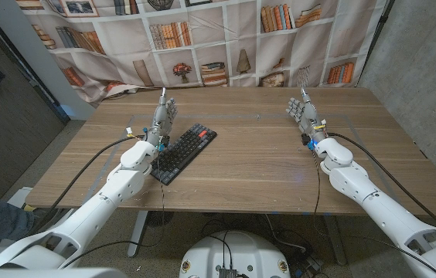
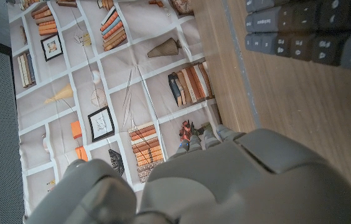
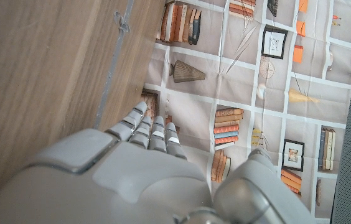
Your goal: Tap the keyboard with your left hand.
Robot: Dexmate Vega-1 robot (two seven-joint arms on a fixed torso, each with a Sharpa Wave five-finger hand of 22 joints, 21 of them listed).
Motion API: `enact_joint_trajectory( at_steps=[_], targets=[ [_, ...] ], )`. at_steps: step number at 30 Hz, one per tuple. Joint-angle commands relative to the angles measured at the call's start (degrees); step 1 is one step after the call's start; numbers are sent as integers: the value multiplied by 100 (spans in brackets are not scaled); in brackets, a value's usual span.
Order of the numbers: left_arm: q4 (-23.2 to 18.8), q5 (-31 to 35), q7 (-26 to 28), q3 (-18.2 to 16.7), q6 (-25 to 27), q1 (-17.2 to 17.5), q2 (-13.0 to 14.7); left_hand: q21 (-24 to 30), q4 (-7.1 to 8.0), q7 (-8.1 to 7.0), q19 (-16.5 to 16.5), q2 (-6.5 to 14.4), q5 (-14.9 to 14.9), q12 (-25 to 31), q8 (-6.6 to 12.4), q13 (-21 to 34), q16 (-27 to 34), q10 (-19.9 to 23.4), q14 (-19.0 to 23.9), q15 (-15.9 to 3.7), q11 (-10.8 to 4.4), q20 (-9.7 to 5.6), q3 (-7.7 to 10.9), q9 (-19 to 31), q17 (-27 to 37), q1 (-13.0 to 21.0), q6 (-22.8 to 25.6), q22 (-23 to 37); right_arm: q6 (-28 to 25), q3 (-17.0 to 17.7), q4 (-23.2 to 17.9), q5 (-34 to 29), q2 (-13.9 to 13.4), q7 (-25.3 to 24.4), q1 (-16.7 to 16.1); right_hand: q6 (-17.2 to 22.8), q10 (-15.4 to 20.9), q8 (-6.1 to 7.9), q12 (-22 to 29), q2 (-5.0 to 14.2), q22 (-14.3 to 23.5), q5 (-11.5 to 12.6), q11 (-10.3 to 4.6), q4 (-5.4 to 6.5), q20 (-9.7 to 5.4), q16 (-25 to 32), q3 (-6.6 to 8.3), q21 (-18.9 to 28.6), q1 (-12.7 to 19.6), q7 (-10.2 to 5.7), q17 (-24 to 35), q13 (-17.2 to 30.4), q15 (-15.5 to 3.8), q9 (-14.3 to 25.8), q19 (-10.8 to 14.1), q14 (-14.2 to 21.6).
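The dark rectangular keyboard with black and grey keys (image 1: 184,152) lies at an angle on the brown wooden table (image 1: 257,166), on the robot's left side, with its far end turned toward the middle of the table. The robot's left hand (image 1: 162,117) stands just beside the far left part of the keyboard, with its fingers straight and pointing away from the robot; it holds nothing and it is apart from the keys. In the left wrist view the grey back of the left hand is in the lower part and some keys of the keyboard (image 2: 312,31) are seen at the edge, with bare wood between them. The right hand (image 1: 304,114) is well apart from the keyboard, on the right side of the table; its fingers are also stretched out and it grips nothing. Behind the table hangs a printed cloth with pictures of bookshelves (image 1: 202,38).
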Motion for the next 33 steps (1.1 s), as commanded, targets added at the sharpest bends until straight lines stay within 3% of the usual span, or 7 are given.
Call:
enact_joint_trajectory(
  at_steps=[1,11,20,33],
  targets=[
    [-232,-38,90,-87,1,162,78,53,17,7,-471,28,43,46,46,28,54,-322,-550,-12,-1,-52,3,30,8,51,-544,28,-7,-22,-120,-201,3,-318,-68,49,32,43,31,-1,14,22,49,-5,-225,28,30,25,58,114,24,26,26,29,53,44],
    [-574,74,88,-121,-105,317,248,104,-15,12,-304,117,58,84,83,23,88,-162,-347,-3,-4,8,15,29,4,128,-377,23,-21,22,-330,-247,-53,-497,-223,84,76,46,35,16,16,20,53,-12,-223,13,31,1,69,101,26,28,16,30,59,51],
    [-821,143,87,-175,-163,538,437,188,-86,-10,52,253,53,169,168,17,131,234,61,-33,15,95,34,27,-6,299,44,14,-88,77,-646,-318,-168,-720,-440,119,120,49,37,43,17,18,67,-20,-213,13,38,-15,86,88,28,30,17,32,87,96],
    [-1640,642,536,-281,-226,1083,819,217,-126,-42,224,338,39,208,175,16,144,460,271,4,-1,160,56,24,-8,409,199,9,-47,131,-863,-418,-237,-853,-547,150,171,49,43,72,19,15,57,-22,-189,5,43,-43,93,73,32,32,33,33,88,117]
  ],
)
